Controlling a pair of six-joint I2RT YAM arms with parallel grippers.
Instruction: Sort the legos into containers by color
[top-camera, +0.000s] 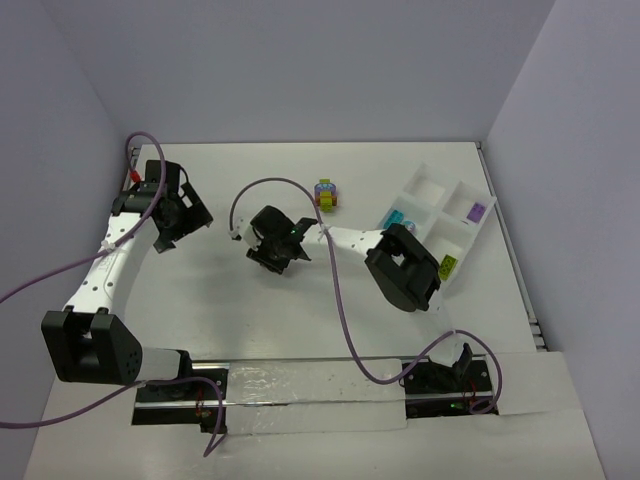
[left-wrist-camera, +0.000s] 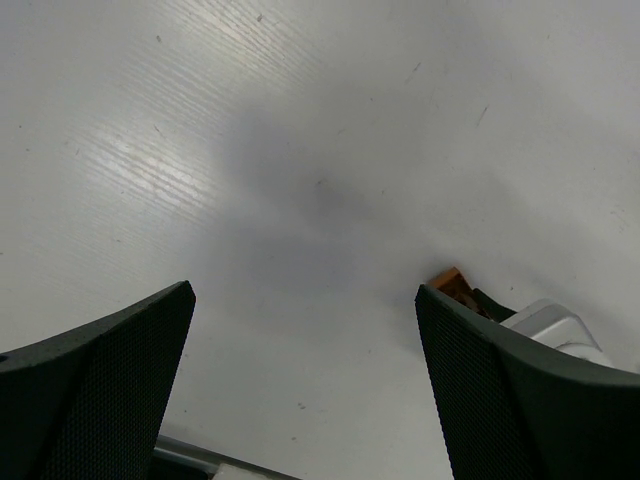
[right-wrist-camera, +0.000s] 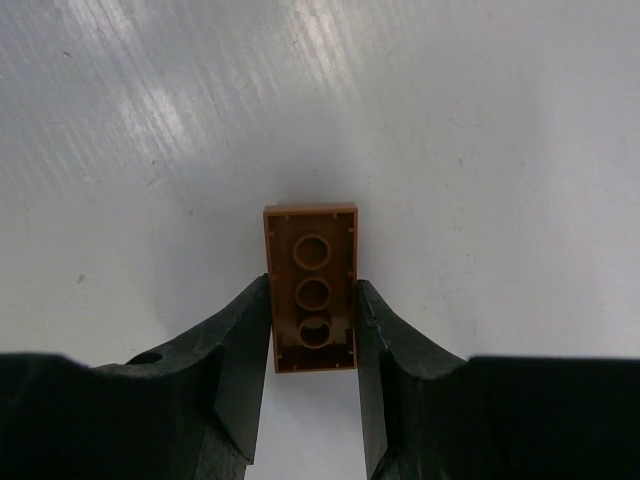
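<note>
My right gripper (right-wrist-camera: 313, 292) is shut on an orange lego brick (right-wrist-camera: 311, 250), gripping its long sides, with the hollow underside facing the camera and white table behind it. In the top view this gripper (top-camera: 271, 251) is at mid table and hides the brick. A multicoloured lego clump (top-camera: 326, 195) lies behind it. The white divided tray (top-camera: 430, 190) stands at the right, with a cyan brick (top-camera: 395, 220), a purple brick (top-camera: 477, 212) and a lime brick (top-camera: 448, 266) in separate compartments. My left gripper (top-camera: 176, 216) (left-wrist-camera: 305, 300) is open and empty over bare table at the left.
Purple cables loop over the table near both arms. The right arm's elbow (top-camera: 405, 268) sits against the tray's near-left side. A small orange bit (left-wrist-camera: 448, 281) peeks out beside the right finger in the left wrist view. Walls close the table on three sides.
</note>
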